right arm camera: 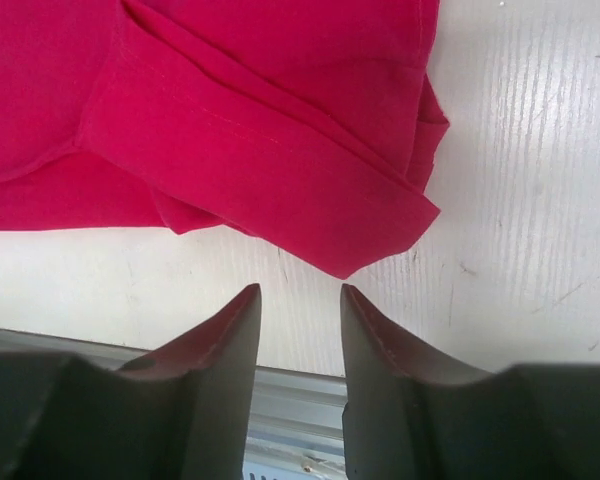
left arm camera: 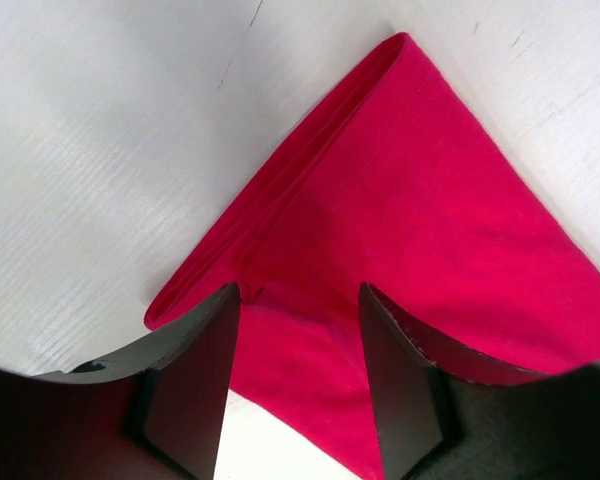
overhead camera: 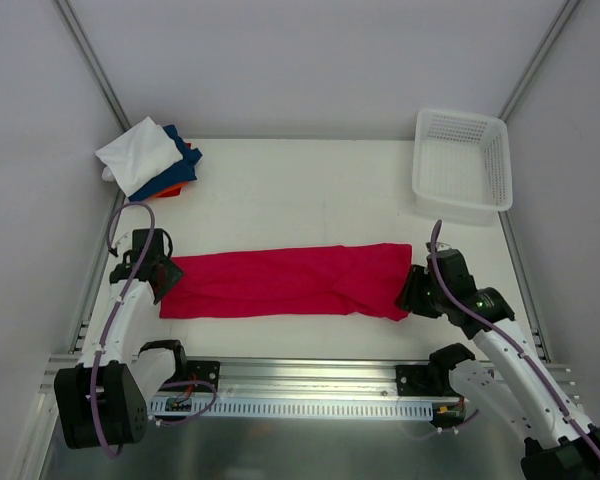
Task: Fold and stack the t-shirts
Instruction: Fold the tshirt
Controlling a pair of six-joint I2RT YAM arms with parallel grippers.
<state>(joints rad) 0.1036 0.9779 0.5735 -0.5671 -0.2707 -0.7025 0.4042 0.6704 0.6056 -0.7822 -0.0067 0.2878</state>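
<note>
- On the white table (overhead camera: 280, 190), in front of the two arms, lies everything else.
- The red t-shirt (overhead camera: 285, 282) is the biggest thing on it. It is folded into a long strip that runs from left to right across the near part of the table. Its right end is bunched up and a bit thicker.
- The white basket (overhead camera: 450, 195) with little holes sits at the far right corner, well away from the red shirt.
- A small pile of folded shirts sits at the far left corner. The white t-shirt (overhead camera: 140, 152) is on top, the dark blue t-shirt (overhead camera: 185, 165) peeks out under it, and a bit of the orange t-shirt (overhead camera: 165, 190) shows at the bottom.
- The left gripper (left arm camera: 298, 292) is at the left end of the red shirt. Its two fingers are apart, over the corner of the cloth, and they do not pinch it.
- The right gripper (right arm camera: 298, 292) is at the right end. Its fingers are apart too, with only bare table between them. The folded corner of the red shirt lies just in front of its tips.
</note>
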